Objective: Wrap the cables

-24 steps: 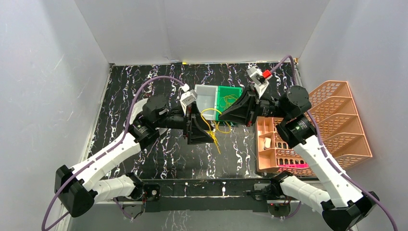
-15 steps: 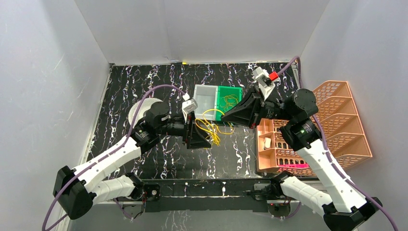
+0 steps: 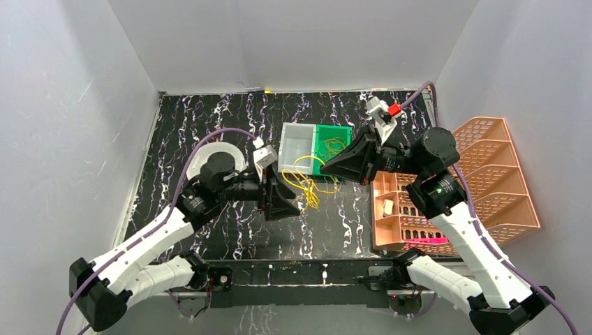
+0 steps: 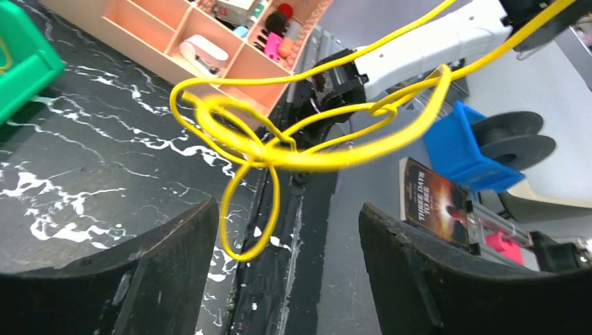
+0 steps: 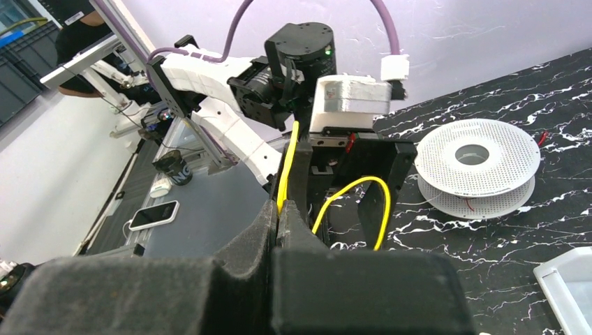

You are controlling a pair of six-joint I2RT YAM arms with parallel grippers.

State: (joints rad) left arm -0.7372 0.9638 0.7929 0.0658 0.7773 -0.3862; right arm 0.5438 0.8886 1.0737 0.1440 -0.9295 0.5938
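A tangle of yellow cables (image 3: 305,185) hangs over the black marbled table between my two grippers. My right gripper (image 3: 322,167) is shut on one strand, which runs up out of the pinched pads (image 5: 279,206) toward the left arm. My left gripper (image 3: 294,201) is open, just left of the bundle. In the left wrist view the knotted cables (image 4: 279,150) dangle ahead and one loop (image 4: 251,223) hangs down between the fingers (image 4: 139,279) without touching them. The white perforated spool (image 3: 236,157) lies flat behind the left arm and also shows in the right wrist view (image 5: 478,164).
A white bin (image 3: 297,143) and a green bin (image 3: 342,136) holding more yellow wire stand side by side behind the grippers. A pink organizer tray (image 3: 391,209) and a tilted pink basket (image 3: 496,167) stand at the right. Purple arm cords arc overhead.
My left arm has drawn back to the left and toward the near edge, uncovering the spool; its jaws narrowed slightly. The right gripper kept its hold and shifted a little right.
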